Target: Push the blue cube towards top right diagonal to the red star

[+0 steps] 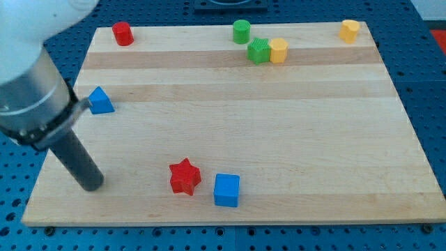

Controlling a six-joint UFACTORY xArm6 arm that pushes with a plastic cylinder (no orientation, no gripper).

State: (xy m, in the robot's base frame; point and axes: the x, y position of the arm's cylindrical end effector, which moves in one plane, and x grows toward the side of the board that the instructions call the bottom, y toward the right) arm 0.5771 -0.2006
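The blue cube lies near the view's bottom, just right of and slightly below the red star, almost touching it. My tip rests on the board at the lower left, well left of the red star and roughly level with it. It touches no block.
A blue triangular block sits at the left edge. A red cylinder is at the top left. A green cylinder, a green star and a yellow block cluster at the top middle. Another yellow block is at the top right.
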